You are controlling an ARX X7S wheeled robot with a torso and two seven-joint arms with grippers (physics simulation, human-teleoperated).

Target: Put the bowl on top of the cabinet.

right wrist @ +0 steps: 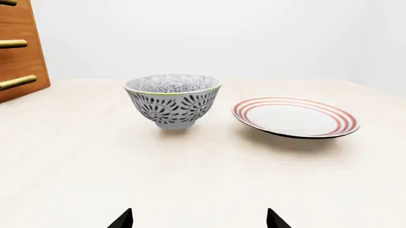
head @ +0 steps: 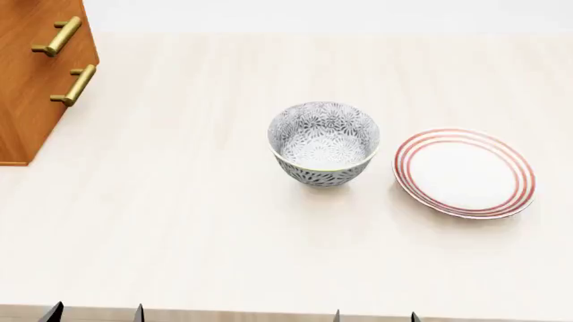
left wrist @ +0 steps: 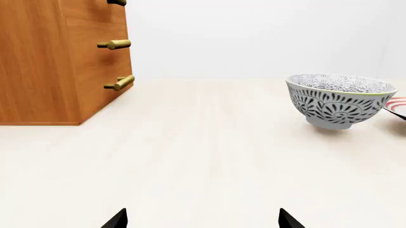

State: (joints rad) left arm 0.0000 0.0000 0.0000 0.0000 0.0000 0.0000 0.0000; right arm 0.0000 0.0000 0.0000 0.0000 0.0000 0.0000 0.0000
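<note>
The bowl [head: 323, 143], deep and white with a dense grey-black floral pattern, stands upright on the pale table; it also shows as the bowl [left wrist: 338, 100] and the bowl [right wrist: 172, 99]. The orange-brown cabinet [head: 31, 80] with brass bar handles stands at the far left, seen too as the cabinet [left wrist: 57, 61] and the cabinet [right wrist: 22, 52]. My left gripper [head: 96, 313] and right gripper [head: 374, 316] sit at the table's near edge, well short of the bowl. Both are open with nothing between them: left gripper [left wrist: 203, 219], right gripper [right wrist: 198, 218].
A flat white plate with red rings [head: 463, 172] lies just right of the bowl, also seen as the plate [right wrist: 295, 117]. The pale table [head: 197, 228] stretches between the grippers and the bowl.
</note>
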